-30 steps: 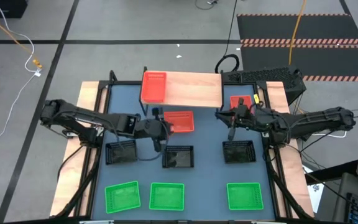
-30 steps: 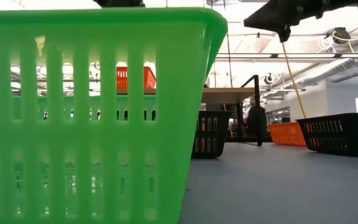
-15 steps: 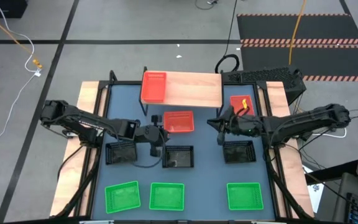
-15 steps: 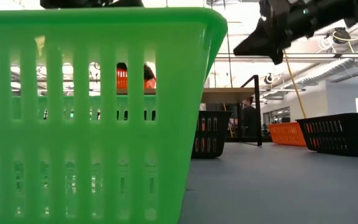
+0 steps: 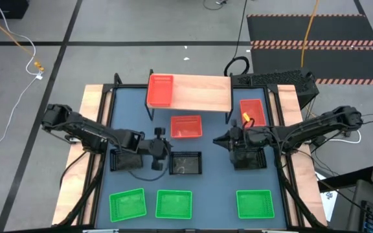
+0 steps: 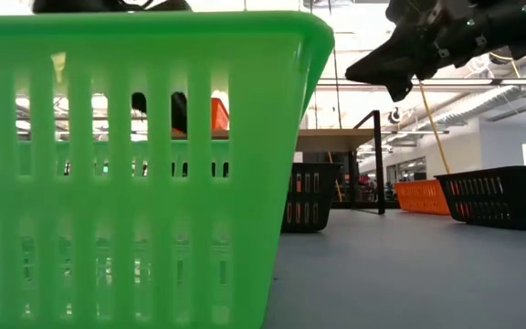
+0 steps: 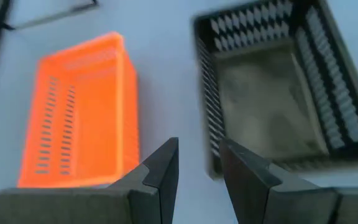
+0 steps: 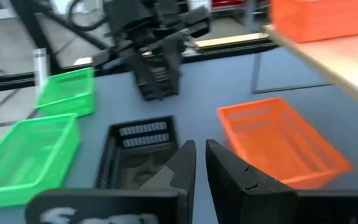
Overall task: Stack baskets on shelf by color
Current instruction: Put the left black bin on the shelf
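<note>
My left gripper (image 5: 160, 147) hung empty, jaws slightly parted, between two black baskets (image 5: 185, 163), a red basket (image 5: 186, 126) at its one o'clock. My right gripper (image 5: 223, 140), jaws nearly together and empty, hovered beside another black basket (image 5: 248, 157). One red basket (image 5: 160, 90) sat on the shelf (image 5: 203, 93). A narrow gap might have missed a rim.

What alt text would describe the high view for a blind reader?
From above, one red basket sits on the shelf; two red, three black and three green baskets lie on the blue table. Both end effectors, left and right, hover empty mid-table.
</note>
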Controlling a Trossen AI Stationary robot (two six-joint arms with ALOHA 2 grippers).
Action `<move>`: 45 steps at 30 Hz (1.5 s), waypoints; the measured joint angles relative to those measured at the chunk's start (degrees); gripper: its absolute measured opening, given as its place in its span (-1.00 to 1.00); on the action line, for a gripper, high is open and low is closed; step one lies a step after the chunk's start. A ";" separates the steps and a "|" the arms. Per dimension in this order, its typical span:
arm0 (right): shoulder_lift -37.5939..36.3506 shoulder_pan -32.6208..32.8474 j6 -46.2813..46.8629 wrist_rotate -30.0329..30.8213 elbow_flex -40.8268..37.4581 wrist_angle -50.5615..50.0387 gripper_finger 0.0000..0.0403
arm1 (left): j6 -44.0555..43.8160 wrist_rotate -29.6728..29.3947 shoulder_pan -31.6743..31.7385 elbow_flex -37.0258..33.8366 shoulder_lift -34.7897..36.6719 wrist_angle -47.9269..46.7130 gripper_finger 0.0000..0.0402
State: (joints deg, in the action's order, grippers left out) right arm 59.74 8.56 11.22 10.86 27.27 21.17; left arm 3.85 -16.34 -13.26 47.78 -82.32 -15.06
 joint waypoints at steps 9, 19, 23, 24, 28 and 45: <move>0.28 -0.33 -0.27 -0.51 -0.02 0.63 -0.70 | -5.95 0.02 -7.00 2.10 1.31 -10.61 -0.39; 0.29 -0.33 0.67 3.41 -0.02 1.31 -0.60 | -55.56 -0.82 -6.51 9.61 3.37 -35.51 -0.39; 0.29 -0.33 2.61 4.12 -0.02 1.07 -0.60 | -66.52 -0.07 -5.87 7.48 2.41 -35.64 -0.39; 0.29 -0.21 3.09 4.10 -0.02 0.90 -0.60 | -67.99 0.34 -5.84 6.78 2.36 -35.82 -0.39; 0.29 0.27 3.52 4.10 -0.02 -0.33 -0.60 | -72.60 0.96 -5.25 4.94 2.45 -35.72 -0.39; 0.29 0.28 4.70 4.43 -3.18 1.82 -0.60 | -85.03 4.06 -4.37 1.64 2.45 -40.91 -0.39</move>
State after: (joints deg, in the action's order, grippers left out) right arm 60.03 8.84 15.91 15.29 24.08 22.99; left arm -81.18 -12.28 -17.63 49.43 -79.88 -55.97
